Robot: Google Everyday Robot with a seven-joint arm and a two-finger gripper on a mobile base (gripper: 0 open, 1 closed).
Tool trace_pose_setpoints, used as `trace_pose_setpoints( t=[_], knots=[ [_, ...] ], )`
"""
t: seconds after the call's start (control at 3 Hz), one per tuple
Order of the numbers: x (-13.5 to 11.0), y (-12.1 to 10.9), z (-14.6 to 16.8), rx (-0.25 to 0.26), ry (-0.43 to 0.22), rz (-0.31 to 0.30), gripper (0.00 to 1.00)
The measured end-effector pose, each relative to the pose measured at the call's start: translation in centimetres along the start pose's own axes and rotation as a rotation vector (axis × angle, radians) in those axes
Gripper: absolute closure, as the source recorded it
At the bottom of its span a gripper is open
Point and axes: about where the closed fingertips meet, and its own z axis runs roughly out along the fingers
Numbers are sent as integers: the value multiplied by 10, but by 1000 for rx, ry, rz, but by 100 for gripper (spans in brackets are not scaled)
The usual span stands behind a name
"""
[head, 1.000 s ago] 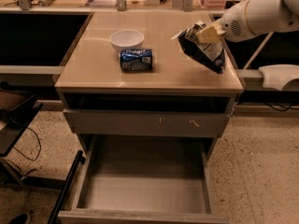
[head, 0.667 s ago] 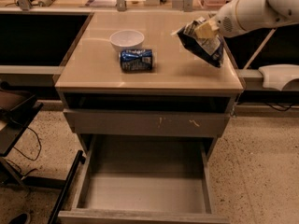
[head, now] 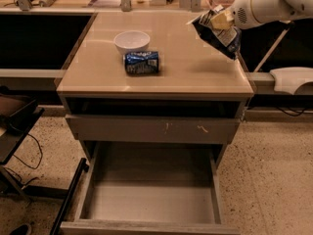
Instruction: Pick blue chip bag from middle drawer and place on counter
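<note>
Jaws: clamped on top of blue chip bag (head: 221,32) | Bag: hung just below jaws, clear of surface (head: 195,75) | Risk: surface's right edge lay roughly beneath jaws; early release could tip bag overboard.

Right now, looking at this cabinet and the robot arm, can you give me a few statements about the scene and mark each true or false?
1. The gripper holds the blue chip bag by the right edge of the counter. True.
2. A white bowl sits on the counter just behind a blue soda can. True.
3. The soda can stands upright. False: it lies on its side.
4. The middle drawer is pushed shut. False: it is pulled out, with its grey floor showing.
5. The blue chip bag lies in the bowl. False: it hangs from the gripper, well to the right of the bowl.
</note>
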Motion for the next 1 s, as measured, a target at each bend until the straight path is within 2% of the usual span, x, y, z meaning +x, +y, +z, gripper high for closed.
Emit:
trace_pose_setpoints(
  t=[0.33, 1.0],
  knots=[
    [5, -7, -7, -3, -12, 6, 100],
    [28, 7, 9, -59, 33, 36, 100]
  ],
)
